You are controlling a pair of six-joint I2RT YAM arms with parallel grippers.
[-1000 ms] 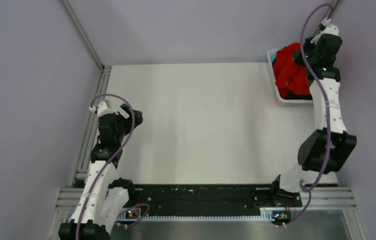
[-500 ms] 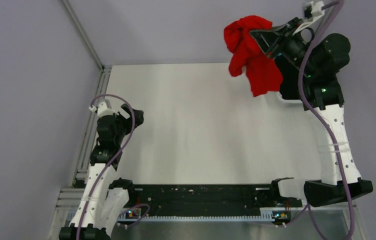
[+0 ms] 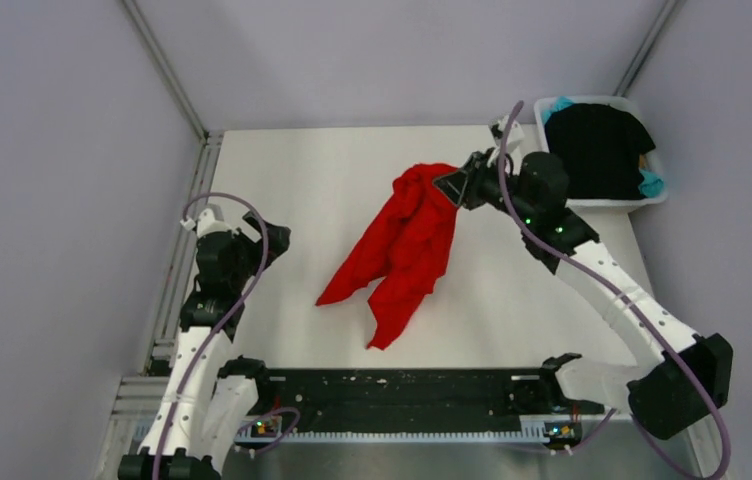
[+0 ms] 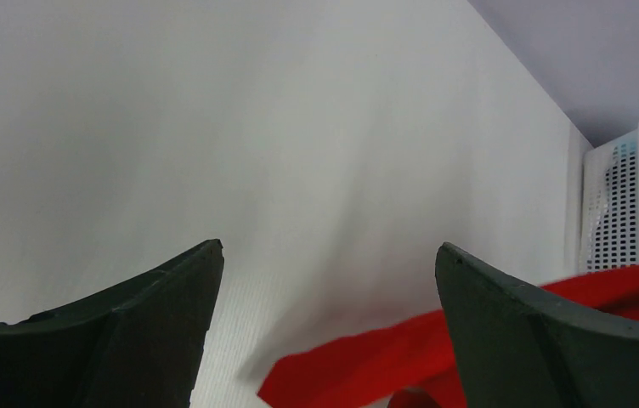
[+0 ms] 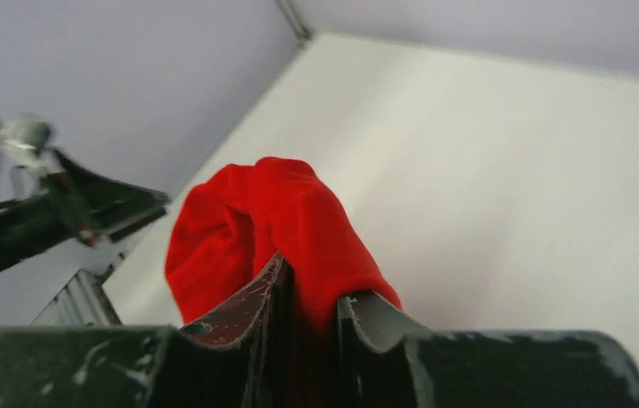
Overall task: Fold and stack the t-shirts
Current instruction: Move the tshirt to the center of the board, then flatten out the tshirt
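The red t-shirt [image 3: 402, 245] hangs from my right gripper [image 3: 449, 186] above the middle of the table, and its lower end trails down toward the near side. In the right wrist view the jaws are shut on a fold of the red shirt [image 5: 286, 221]. The black t-shirt [image 3: 597, 145] lies on top in the white tub [image 3: 652, 199] at the back right. The teal t-shirt [image 3: 651, 183] shows at the tub's edges. My left gripper [image 3: 264, 228] is open and empty at the table's left edge. Its wrist view shows a red shirt edge [image 4: 384, 357] beyond the open fingers.
Metal frame rails [image 3: 177, 270] run along the left edge of the white table [image 3: 302, 180]. A black bar [image 3: 402, 390] lies across the near edge between the arm bases. Lilac walls enclose the back and sides.
My right gripper lifted the red shirt out of the tub, swung it up and left, then brought it down over the table's middle. The black shirt is now uncovered. The left arm stayed still.
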